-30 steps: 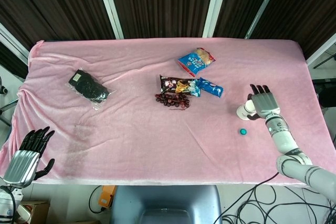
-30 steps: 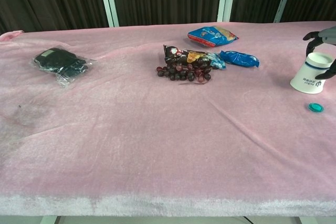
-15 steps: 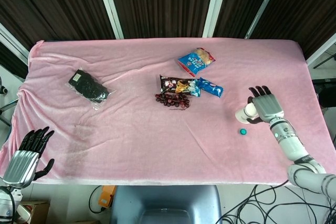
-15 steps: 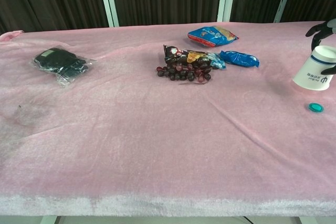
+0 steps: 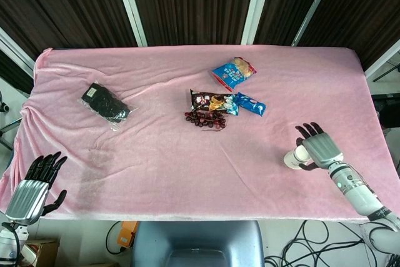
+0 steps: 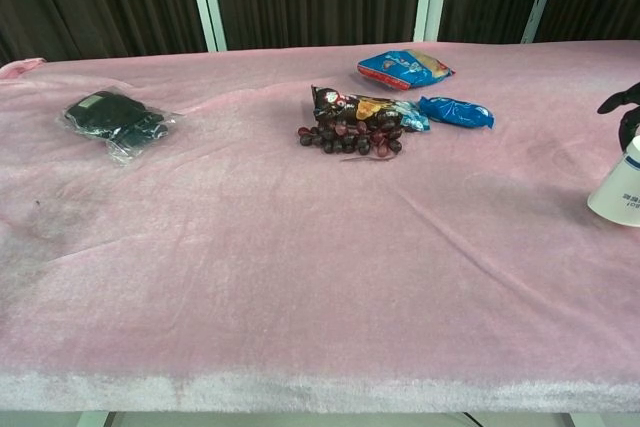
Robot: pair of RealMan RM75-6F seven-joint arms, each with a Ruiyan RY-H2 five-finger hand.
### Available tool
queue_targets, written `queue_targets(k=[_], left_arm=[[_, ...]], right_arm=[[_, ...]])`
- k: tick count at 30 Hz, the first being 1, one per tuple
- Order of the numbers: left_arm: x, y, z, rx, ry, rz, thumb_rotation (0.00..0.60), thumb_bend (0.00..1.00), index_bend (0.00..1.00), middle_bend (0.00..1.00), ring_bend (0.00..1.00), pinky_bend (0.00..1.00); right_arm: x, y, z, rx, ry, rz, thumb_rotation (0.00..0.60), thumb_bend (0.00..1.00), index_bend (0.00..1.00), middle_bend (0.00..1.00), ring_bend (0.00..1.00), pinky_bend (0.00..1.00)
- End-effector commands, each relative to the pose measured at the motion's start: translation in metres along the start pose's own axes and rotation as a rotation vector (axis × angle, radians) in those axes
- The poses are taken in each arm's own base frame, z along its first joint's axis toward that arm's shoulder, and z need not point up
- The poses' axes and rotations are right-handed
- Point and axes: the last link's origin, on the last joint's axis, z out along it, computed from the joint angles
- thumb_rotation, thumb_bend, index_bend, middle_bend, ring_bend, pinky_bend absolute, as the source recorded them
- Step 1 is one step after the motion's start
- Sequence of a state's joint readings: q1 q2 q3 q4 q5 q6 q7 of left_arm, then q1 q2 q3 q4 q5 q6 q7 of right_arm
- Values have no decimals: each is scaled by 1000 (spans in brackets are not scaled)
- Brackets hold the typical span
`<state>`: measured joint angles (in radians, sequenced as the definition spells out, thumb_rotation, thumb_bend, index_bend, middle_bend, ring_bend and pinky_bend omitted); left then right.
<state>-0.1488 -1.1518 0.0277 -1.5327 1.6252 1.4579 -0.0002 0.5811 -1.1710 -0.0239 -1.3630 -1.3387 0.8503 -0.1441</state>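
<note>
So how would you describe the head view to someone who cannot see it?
The robot's right hand grips a white cup near the right front of a pink-covered table. Snack packets, grapes and a black pouch lie farther back; the left hand hangs open off the left corner.

On the table (image 5: 156, 154) we see a pouch (image 5: 106, 105) far left. At centre, grapes (image 5: 205, 119) lie just before two packets (image 5: 226, 102), a third packet (image 5: 233, 72) behind. Near right, our right hand (image 5: 317, 149) holds a cup (image 5: 293, 158). Our left hand (image 5: 32, 189) hangs off the near-left edge.
</note>
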Motion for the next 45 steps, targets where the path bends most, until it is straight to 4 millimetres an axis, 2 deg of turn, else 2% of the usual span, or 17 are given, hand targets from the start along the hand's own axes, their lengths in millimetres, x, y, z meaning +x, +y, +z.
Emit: queue_targets(k=[1,8,11,14,15,18,24,28,31,32,35,37,41,45], left_arm=[[0,0,0,1,0,0,600,398,0,0,0,14],[1,-2,-1,6,2,-3,600,399,0,0,0,14],[1,-2,-2,6,3,-3,600,399,0,0,0,14],[1,-2,-2,7,4,-3,600,398,0,0,0,14],[1,-2,-2,7,4,-3,600,398,0,0,0,14],[2,-2,-2,8,5,-4,600,398,0,0,0,14],[2,-2,-3,6,9,-6,600,399,0,0,0,14],[2,-2,-4,7,12,-4,600,399,0,0,0,14],[4,-3,-5,14,19,-4,600,398,0,0,0,14],[4,-4,-6,17,24,-3,600,398,0,0,0,14],[6,-5,-7,23,39,-2,600,399,0,0,0,14],[6,-5,-8,23,48,-1,600,399,0,0,0,14],[8,-3,-9,12,69,-2,600,398,0,0,0,13],[7,-2,-10,9,65,2,600,399,0,0,0,14]], right_arm=[[-2,-2,4,3,4,-6,600,386,684,192,14,68],[-4,-6,12,5,15,2,600,386,633,192,14,68],[-4,-8,14,7,22,5,600,386,538,191,14,68],[-5,-8,15,2,19,13,600,388,284,171,5,60],[-5,-8,15,2,18,17,600,387,160,149,1,50],[-4,-8,14,7,21,24,600,385,0,96,0,22],[1,-6,2,23,37,48,600,381,0,62,0,10],[12,-5,-20,36,87,106,600,379,0,20,0,1],[18,1,-60,-14,156,173,600,379,0,0,0,0],[15,3,-81,-61,186,191,600,379,0,0,0,0],[1,7,-134,-220,273,164,600,379,0,0,0,0],[-13,3,-159,-308,357,162,600,379,0,0,0,0],[-32,-4,-172,-294,392,237,600,379,0,0,0,0],[-34,0,-167,-263,369,254,600,379,0,0,0,0]])
